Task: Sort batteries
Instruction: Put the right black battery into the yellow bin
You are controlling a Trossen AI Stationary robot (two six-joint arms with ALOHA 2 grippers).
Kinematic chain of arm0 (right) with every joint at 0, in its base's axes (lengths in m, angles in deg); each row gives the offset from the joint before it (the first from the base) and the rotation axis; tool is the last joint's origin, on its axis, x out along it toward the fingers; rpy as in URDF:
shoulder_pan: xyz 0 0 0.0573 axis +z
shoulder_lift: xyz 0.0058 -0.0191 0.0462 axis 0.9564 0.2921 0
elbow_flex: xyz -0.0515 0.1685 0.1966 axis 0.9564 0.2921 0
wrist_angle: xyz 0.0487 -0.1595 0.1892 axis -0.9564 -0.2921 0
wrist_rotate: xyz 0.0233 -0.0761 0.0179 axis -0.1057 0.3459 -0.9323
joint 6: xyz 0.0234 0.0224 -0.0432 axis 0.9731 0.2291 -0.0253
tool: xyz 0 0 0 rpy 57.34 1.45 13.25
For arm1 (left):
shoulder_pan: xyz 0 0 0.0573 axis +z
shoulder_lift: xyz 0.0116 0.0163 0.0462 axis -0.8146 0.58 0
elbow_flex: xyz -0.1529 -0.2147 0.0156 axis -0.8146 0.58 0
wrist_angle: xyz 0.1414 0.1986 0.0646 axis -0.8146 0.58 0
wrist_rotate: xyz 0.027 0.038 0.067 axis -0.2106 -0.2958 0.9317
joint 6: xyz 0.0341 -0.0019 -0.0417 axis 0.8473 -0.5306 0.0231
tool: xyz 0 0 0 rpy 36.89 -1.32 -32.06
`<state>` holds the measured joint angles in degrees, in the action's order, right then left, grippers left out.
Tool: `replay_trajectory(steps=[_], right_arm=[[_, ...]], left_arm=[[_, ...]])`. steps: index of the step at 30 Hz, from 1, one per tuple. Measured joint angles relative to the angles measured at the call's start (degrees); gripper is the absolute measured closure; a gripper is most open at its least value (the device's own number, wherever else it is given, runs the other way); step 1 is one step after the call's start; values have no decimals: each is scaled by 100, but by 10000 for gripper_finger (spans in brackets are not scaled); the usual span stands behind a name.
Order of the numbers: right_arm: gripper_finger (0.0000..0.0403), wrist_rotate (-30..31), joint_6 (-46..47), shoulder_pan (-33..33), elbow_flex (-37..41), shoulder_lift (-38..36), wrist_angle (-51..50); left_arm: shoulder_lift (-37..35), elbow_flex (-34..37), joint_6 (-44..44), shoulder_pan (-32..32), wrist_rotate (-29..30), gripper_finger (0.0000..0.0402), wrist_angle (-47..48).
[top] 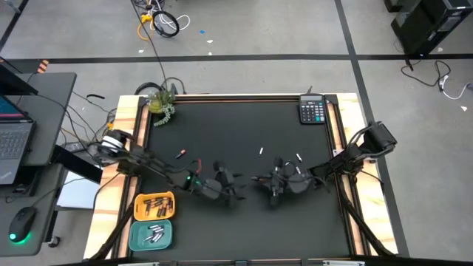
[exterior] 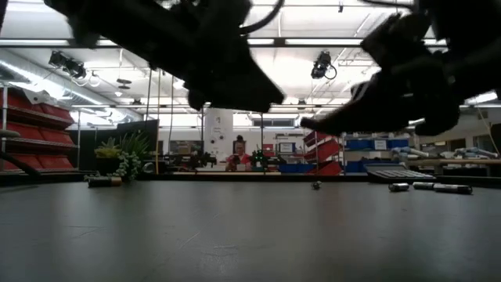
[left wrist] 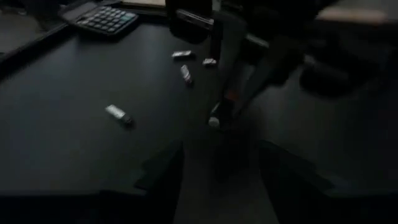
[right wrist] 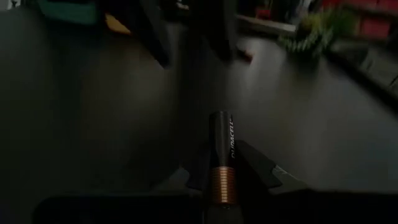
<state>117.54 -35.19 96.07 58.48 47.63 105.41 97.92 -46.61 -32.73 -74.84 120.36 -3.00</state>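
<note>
High view: left gripper and right gripper face each other mid-table; loose batteries on the mat, others in orange tray and teal tray
Left wrist view: left fingers spread, nothing between
Right wrist view: right gripper clamps a dark copper-ended battery

I see a dark, copper-ended battery pinched in my right claw, white batteries loose at the table's two o'clock, another dark one near ten.
</note>
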Motion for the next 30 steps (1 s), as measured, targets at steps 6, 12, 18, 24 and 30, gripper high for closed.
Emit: replay_trajectory(steps=[6, 12, 18, 24, 30], right_arm=[[349, 503, -861, 279, -313, -9, 103], [349, 606, -1172, 309, -423, -11, 144], [349, 608, -1279, 309, -434, -11, 179], [349, 640, -1422, 296, -431, -11, 252], [349, 616, -1469, 263, -423, -11, 306]], left_arm=[[235, 0, -333, 279, -696, 209, -797], [236, 0, -439, 394, -944, 213, -1170], [231, -2, -600, 412, -721, 255, -1348], [224, -4, -755, 519, -908, 340, -1373], [215, -13, -753, 557, -1121, 394, -1387]])
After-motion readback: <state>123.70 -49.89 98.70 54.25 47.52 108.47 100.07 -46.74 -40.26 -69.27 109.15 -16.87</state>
